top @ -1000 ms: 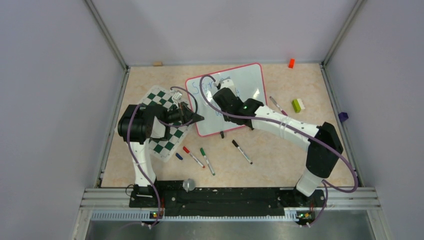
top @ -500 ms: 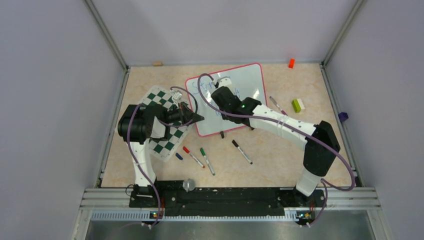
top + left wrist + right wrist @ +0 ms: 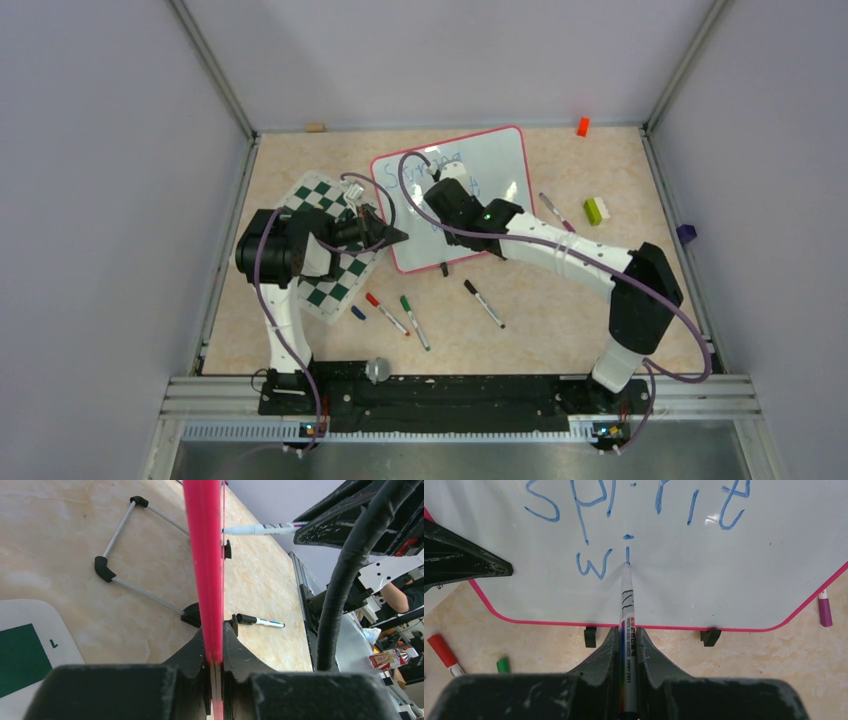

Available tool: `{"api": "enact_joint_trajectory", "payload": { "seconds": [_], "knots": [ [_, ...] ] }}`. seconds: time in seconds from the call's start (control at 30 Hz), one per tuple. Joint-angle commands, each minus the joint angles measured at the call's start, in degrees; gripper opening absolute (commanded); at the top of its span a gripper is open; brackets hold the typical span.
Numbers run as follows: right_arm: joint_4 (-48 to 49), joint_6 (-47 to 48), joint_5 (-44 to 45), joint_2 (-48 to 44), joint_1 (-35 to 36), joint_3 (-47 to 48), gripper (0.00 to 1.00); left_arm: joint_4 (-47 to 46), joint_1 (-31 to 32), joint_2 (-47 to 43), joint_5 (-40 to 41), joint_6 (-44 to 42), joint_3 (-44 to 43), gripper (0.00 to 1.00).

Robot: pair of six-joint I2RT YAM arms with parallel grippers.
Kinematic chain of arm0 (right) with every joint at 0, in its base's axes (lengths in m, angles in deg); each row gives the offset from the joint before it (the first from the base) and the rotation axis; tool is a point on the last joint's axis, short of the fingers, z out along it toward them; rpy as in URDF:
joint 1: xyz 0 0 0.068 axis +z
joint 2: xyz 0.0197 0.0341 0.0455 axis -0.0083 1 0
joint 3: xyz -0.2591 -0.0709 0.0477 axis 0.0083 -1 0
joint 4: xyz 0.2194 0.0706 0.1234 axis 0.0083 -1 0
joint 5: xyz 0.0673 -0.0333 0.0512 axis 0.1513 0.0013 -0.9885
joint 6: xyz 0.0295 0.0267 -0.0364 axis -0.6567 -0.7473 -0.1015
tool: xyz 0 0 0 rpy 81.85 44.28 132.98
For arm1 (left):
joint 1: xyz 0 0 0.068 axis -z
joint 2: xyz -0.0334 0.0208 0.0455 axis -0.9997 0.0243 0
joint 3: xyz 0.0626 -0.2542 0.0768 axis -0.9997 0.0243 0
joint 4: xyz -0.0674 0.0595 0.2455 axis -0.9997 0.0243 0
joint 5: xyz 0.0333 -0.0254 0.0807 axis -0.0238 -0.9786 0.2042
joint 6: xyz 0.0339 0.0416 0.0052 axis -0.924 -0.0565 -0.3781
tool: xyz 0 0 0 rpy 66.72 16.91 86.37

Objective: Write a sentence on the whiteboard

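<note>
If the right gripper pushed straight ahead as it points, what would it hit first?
The whiteboard: the marker in the right gripper seems to touch it at the blue "wi"; exact contact is unclear.

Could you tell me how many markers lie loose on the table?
4: red marker and green marker side by side, black marker right of them, purple marker beside the whiteboard. More may be hidden.

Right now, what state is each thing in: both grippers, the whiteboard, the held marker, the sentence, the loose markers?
left gripper: shut on the whiteboard at its pink edge.
right gripper: shut on the blue marker.
blue marker: uncapped, tip touching the whiteboard.
whiteboard: clamped at one edge, partly written.
sentence: unfinished; last line reads "wi".
red marker: lying loose on the table.
green marker: lying loose beside it.
</note>
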Motion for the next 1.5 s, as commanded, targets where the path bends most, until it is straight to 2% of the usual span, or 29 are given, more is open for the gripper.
{"api": "enact_joint_trajectory", "payload": {
  "seconds": [0.0, 0.6, 0.8, 1.47],
  "knots": [
    [0.6, -2.0, -1.4, -2.3, -0.5, -2.0, 0.0, -4.8, -1.9, -0.6, 4.7, -4.2, 0.3, 0.0],
    [3.7, -0.4, -3.0, -8.1, -1.8, -1.5, 0.0, -4.8, -1.9, -0.6, 4.7, -4.2, 0.3, 0.0],
    [2.3, 0.2, -3.0, -6.9, -4.1, -0.6, 0.0, -4.8, -1.9, -0.6, 4.7, -4.2, 0.3, 0.0],
    [3.6, 1.5, -6.1, -3.4, -4.2, 0.6, 0.0, -4.8, -1.9, -0.6, 4.7, -4.2, 0.3, 0.0]
  ]
}}
